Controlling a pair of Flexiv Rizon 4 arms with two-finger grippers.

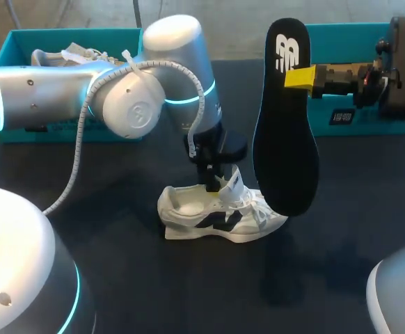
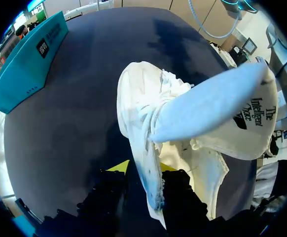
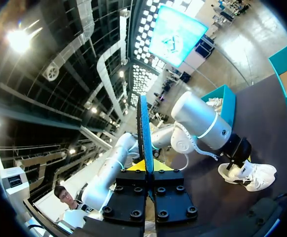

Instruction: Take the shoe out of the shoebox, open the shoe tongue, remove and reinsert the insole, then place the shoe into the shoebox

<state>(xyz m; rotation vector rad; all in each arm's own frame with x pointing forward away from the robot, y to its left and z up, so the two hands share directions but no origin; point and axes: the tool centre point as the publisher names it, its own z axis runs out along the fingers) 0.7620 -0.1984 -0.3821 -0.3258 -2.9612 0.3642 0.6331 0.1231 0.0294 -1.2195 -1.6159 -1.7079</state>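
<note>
We show the left arm (image 1: 154, 76) as rounded silver-grey links ringed with glowing cyan bands, with a round joint cap and small dark screws. A white ribbed cable (image 1: 77, 149), held by a white tie, follows it. The left gripper (image 1: 220, 182) is black with yellow tips. The right gripper (image 1: 294, 78) has a tan-and-black housing, yellow tips and black finger blocks (image 3: 133, 197) with screws.

Head overhead, wrists lower, sharing shoe (image 1: 220, 212)
</note>
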